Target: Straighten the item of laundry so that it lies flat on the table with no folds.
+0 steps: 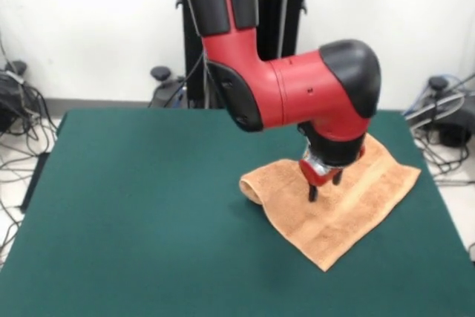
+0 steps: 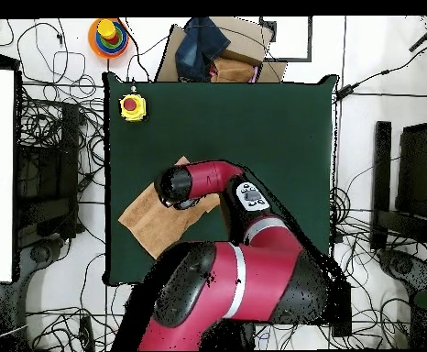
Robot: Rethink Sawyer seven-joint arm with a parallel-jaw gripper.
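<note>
So my gripper [image 1: 323, 187] was down on the towel [image 1: 349, 209], fingertips touching the cloth, but honestly I couldn't tell how far apart they were. The towel sat toward the table's [image 1: 141, 220] right side, its left edge rolled under.

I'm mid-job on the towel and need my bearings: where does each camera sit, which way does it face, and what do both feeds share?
Front view: sits across the table, facing the robot; shows the red and black arm coming down from above and the claw over the towel, whose left edge is rolled.
Overhead view: sits above, looking straight down, robot base at the bottom; the arm covers much of the towel; a yellow box with a red button sits at a table corner.
Shared: table, towel, arm; sides are reversed between the two.
</note>
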